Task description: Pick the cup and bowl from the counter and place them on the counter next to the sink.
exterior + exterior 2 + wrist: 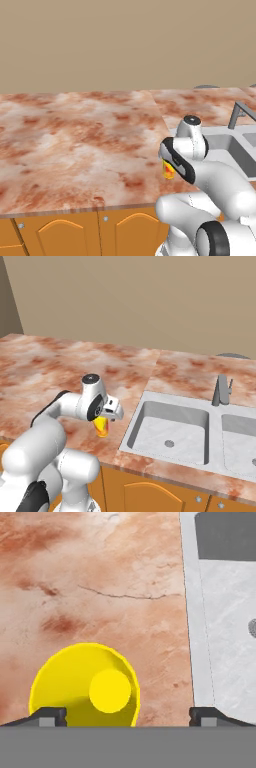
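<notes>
On the mottled reddish marble table (pixel 75 140), left base view: the white arm folds low over the front edge just left of the sink (pixel 235 145), and the yellow cup (pixel 169 171), with its red-orange mark, shows partly from behind the arm's wrist link. A grey faucet (pixel 239 112) rises behind the basin.

Right base view: the cup (pixel 101 426) stands upright on the table (pixel 50 371) directly beneath the pincer (pixel 106 417), near the sink's (pixel 170 426) left rim and close to the table's front edge. Orange cabinets (pixel 150 491) lie below. The faucet (pixel 221 390) stands between two basins.

Hand view: seen from above, the cup (pixel 85 687) sits upright near the left fingertip (pixel 50 716), its mouth facing the camera. The pincer (pixel 127 717) is spread wide, its fingertips well apart and holding nothing. The sink's (pixel 225 637) grey rim runs along the right.
</notes>
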You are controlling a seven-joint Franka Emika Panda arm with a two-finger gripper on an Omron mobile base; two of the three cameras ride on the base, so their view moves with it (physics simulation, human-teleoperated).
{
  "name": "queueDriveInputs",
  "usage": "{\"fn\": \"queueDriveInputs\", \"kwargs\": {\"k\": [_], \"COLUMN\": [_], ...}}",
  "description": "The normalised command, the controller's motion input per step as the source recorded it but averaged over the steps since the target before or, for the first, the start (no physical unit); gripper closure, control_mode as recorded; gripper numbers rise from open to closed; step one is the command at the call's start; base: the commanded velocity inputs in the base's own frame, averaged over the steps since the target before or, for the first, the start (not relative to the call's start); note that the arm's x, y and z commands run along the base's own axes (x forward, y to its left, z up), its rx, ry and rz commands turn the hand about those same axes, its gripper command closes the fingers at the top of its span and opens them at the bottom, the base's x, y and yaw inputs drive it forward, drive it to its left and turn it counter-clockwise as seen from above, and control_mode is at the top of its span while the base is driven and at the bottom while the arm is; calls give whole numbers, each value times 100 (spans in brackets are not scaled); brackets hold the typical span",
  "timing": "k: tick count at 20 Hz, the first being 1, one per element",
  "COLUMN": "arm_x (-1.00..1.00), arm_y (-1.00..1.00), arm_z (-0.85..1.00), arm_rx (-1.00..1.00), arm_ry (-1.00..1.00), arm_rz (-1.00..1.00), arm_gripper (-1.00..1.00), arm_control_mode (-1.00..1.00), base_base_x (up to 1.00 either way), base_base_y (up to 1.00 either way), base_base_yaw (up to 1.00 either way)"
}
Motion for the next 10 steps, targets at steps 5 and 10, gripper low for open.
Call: {"fn": "queueDriveInputs", "kwargs": {"k": [5, 10], "arm_x": [-9, -48], "arm_y": [-9, -22], "arm_z": [58, 51], "arm_rx": [0, 2], "arm_ry": [0, 1], "arm_rz": [0, 0], "arm_gripper": [-100, -100], "arm_control_mode": [-100, -100], "base_base_x": [0, 0], "base_base_y": [0, 0], "base_base_yaw": [0, 0]}}
